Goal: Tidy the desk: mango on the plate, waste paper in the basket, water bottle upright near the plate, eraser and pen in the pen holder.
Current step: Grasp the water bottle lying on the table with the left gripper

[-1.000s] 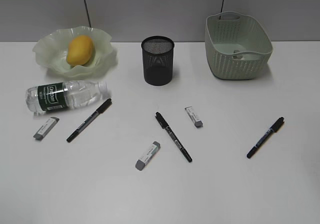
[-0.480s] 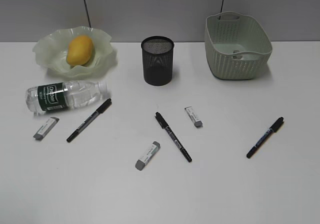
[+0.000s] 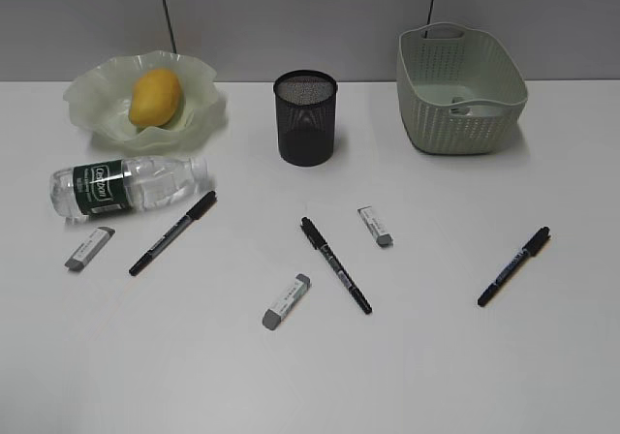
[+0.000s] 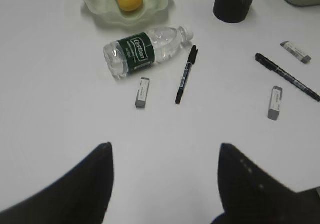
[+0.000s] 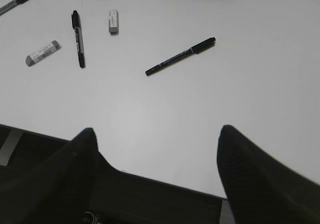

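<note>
The mango [image 3: 155, 98] lies in the plate [image 3: 205, 107] at the back left. The water bottle [image 3: 126, 185] lies on its side in front of the plate. The pen holder [image 3: 306, 117] stands at the back middle. The basket [image 3: 460, 90] at the back right holds the waste paper [image 3: 463, 108]. Three pens [image 3: 173, 232] [image 3: 335, 264] [image 3: 514, 265] and three erasers [image 3: 89, 248] [image 3: 287, 301] [image 3: 376, 226] lie on the desk [image 3: 436, 356]. My left gripper [image 4: 165, 151] is open and empty above bare desk, short of the bottle [image 4: 147, 51]. My right gripper [image 5: 156, 134] is open and empty over the desk's front edge, short of a pen [image 5: 180, 56].
Neither arm shows in the exterior view. A grey wall runs behind the desk. The desk's front edge [image 5: 150, 180] shows in the right wrist view with dark space below it.
</note>
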Available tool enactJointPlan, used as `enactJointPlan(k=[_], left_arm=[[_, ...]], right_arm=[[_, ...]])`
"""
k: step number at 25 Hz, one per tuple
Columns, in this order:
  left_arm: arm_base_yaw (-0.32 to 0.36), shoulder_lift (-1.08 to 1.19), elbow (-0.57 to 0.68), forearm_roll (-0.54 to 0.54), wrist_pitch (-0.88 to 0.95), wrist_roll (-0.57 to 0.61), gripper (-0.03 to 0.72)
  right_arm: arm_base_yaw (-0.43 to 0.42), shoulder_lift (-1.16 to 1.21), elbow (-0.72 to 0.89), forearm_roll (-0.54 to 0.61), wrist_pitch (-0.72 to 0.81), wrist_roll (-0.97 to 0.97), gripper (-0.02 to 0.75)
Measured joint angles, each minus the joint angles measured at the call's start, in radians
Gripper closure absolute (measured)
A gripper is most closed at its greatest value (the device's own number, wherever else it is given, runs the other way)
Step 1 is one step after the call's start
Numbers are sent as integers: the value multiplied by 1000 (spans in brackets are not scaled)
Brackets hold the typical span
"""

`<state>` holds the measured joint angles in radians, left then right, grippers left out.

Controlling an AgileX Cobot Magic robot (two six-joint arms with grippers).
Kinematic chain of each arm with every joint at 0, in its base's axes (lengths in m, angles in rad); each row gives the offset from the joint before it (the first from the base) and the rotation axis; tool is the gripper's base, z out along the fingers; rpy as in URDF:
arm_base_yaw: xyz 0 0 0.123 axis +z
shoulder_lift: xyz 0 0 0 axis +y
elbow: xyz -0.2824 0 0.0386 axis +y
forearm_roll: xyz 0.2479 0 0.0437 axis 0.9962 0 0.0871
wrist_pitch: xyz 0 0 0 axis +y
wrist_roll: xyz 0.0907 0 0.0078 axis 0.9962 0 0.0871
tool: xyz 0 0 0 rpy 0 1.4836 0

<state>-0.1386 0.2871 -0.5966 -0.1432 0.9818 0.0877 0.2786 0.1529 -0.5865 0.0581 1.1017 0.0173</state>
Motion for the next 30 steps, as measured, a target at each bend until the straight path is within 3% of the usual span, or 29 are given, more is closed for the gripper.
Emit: enactJointPlan(k=[5,10,18,30], left_arm=[[0,199,-52,-3,-116,21,193],[0,465,-152,-13,-185,135,193],[-7,894,-381,-25,-190,315,190],[-14,1385,-687,-49,-104,382,188]], right_arm=[[0,-1,31,7,10,0,155],[0,-1,33,7,12,0,155],[0,-1,33,8,12,0,155],[0,-1,43,8,13,0,155]])
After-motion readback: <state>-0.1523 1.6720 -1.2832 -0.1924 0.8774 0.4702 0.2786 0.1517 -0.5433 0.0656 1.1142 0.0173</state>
